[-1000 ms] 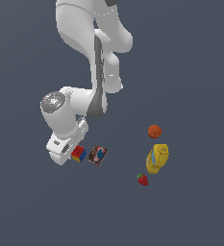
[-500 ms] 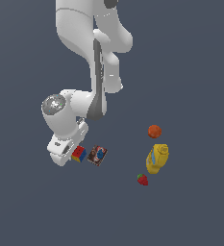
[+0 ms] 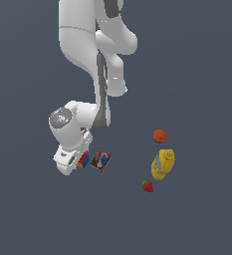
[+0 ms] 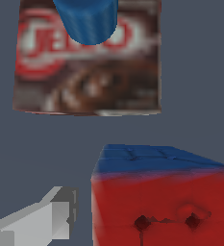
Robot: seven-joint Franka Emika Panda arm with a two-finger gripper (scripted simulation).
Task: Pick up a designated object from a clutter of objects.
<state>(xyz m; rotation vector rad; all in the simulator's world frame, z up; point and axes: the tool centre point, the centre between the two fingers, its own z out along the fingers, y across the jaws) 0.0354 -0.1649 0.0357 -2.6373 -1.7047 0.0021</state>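
My hand sits low over the small cube with red, blue and yellow tiles, and against the pictures from a second and half a second ago the arm has shifted lower, while cube and neighbours keep the same places. I take that to mean I have been descending to the grasp, not yet lifting.

In the wrist view the cube fills the near field, red face toward me, blue face on top, with one pale grey finger just beside it; the other I cannot see. So I cannot tell whether my hand is closed on the cube or only straddling it.

The flat dark brown printed box lies just beside the cube on the grey worktop, close enough to get nudged
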